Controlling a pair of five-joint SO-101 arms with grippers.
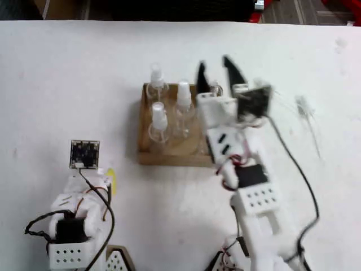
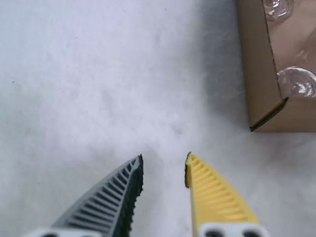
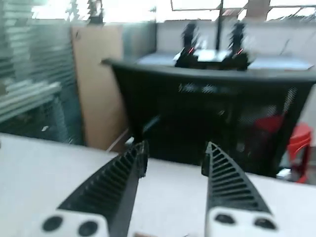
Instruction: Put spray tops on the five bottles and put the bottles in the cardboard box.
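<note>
Cardboard box (image 1: 169,156) noted at the middle of the white table (image 1: 67,73). Three clear bottles (image 1: 159,127) are seen upright inside it, each with a spray top (image 1: 156,72) fitted. Two stand toward the box's far left and one nearer the front. Whether a fourth stands at the far right corner cannot be told, as that corner is covered by an arm.

The right gripper (image 1: 214,70) is held over that far right corner, with its black fingers pointing away across the table. The jaws are spread wide and nothing is held between them. In its own wrist view, bare table and the room beyond are seen through the gap.

The left gripper (image 2: 164,163) is parked low over bare table, near the box's front left corner and apart from it. Its grey and yellow jaws are moderately open and empty.

A thin pale object (image 1: 305,108) is noted on the table, well apart from the box on the right arm's outer side. It is too blurred to name, though a spray top with its tube is a fair guess. Its long axis runs roughly from far to near across the table. It lies off to the outer side of the right jaws, not ahead of them. The right arm is judged much the nearer, so a swing outward and a wrist turn would be called for.
</note>
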